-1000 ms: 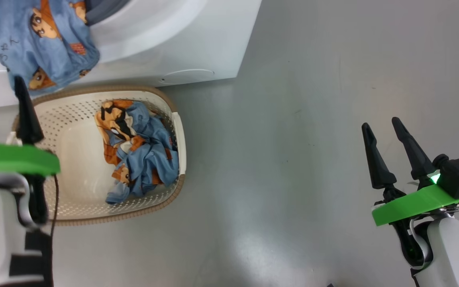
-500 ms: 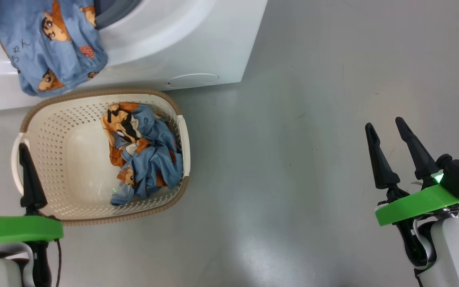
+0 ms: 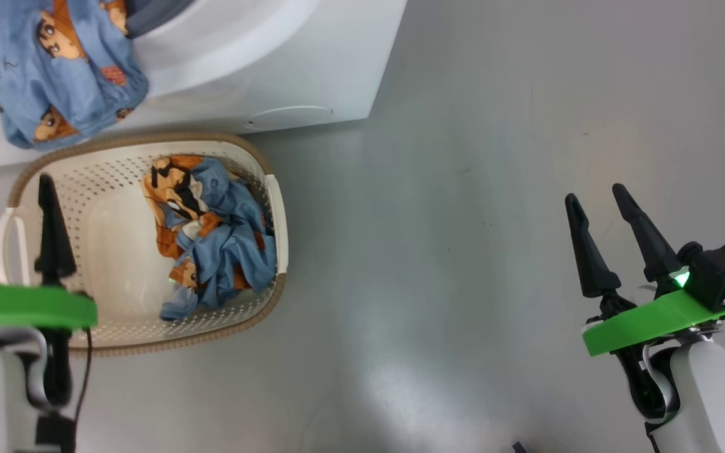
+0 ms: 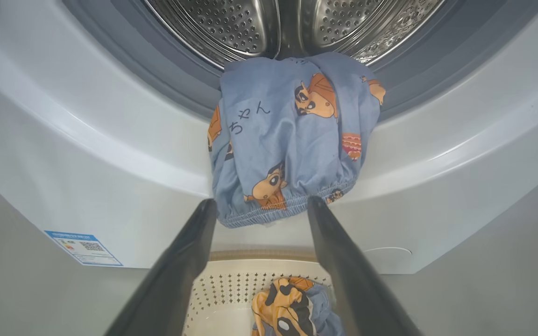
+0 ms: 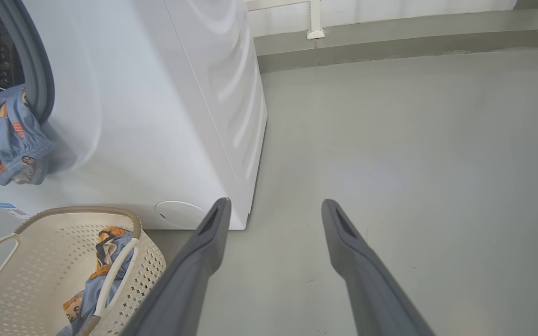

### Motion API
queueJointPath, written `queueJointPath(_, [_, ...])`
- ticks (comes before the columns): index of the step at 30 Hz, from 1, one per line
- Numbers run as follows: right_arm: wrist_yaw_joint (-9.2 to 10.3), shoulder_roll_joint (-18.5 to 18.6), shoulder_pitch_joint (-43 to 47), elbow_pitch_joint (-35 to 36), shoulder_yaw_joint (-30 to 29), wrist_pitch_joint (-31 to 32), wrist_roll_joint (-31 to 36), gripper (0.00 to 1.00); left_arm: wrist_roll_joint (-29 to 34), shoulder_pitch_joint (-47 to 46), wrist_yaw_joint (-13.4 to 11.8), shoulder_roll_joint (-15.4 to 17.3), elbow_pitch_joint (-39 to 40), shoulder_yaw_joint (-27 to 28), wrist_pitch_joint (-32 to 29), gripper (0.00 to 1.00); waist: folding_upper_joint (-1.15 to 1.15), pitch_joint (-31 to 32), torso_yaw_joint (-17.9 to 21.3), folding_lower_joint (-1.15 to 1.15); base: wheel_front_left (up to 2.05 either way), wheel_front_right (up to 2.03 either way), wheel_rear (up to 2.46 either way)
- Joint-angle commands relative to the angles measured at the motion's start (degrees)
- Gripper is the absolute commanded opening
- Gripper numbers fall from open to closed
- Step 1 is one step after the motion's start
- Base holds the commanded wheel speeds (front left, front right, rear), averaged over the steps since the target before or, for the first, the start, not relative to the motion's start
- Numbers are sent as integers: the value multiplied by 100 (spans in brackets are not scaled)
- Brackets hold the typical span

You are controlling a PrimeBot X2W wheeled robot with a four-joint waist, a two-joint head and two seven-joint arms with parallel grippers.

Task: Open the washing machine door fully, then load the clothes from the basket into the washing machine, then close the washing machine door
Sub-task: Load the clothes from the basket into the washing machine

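Note:
One piece of the clothes [image 3: 54, 69] hangs out of the washing machine [image 3: 287, 56] over its grey gasket, half in the steel drum [image 4: 250, 23]. In the left wrist view this garment [image 4: 292, 140] droops just beyond my open, empty left gripper [image 4: 262, 203]. More clothes [image 3: 211, 245] lie bunched at the right side of the basket [image 3: 111, 314], which stands on the floor against the washer's front. My left gripper [image 3: 15, 185] hovers over the basket's left handle. My right gripper [image 3: 595, 194] stands open and empty over bare floor, far right. The washing machine door is out of view.
Grey floor [image 3: 463, 189] spreads wide to the right of the washer and the basket. The washer's front carries a blue label [image 4: 84, 247] and a round flap [image 3: 284, 116]. A wall base [image 5: 390, 32] runs behind the machine.
My left gripper drew back from the hanging garment toward me, then came forward again over the basket's left handle. The head view shifted slightly. The right arm stayed put.

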State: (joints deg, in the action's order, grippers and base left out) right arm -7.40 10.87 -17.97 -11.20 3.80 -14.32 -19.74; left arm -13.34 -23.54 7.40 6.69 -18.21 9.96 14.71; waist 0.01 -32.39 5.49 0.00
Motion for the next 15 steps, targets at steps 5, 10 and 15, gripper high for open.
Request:
queueJointPath(5, [-9,-38,-153,113,158,-68,49,100,-289,-1042,9,612,-873,-196,29,100,-1,-247,155,0,0,0,0])
queueJointPath(10, [-9,-82,-250,110,198,-68,45,100,-433,-1738,9,896,-1724,-323,29,100,-1,-342,279,0,0,0,0])
queueJointPath(15, [-9,-116,-255,121,202,-68,51,100,-489,-2157,9,1106,-2295,-373,29,100,-1,-367,363,0,0,0,0])
